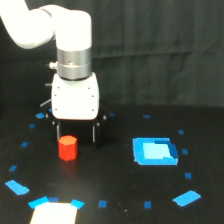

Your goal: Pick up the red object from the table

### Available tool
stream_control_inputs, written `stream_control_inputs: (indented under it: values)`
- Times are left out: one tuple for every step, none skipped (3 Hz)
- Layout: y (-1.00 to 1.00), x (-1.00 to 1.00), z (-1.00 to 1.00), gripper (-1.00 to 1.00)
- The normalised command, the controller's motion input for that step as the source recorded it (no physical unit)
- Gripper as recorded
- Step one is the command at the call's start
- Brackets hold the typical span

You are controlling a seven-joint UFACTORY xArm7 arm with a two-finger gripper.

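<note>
Spread black fingers of the gripper [76,134] are seen hanging below the white arm [60,30], close above the table [115,175]. The red object [68,148] is seen upright on the table, just below and in front of the jaws, slightly toward the exterior view's left; contact cannot be told. Bare black surface is seen between it and the blue square piece [155,151], well apart on the exterior view's right. Small blue tape marks [186,198] are scattered near the edges.
</note>
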Motion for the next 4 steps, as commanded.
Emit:
stream_control_inputs:
  values:
    - [-0.35,0.41,-1.0,0.26]
    - [-0.39,0.21,-1.0,0.57]
    - [0.06,0.14,-0.77,0.31]
    - [-0.63,0.12,-0.22,0.41]
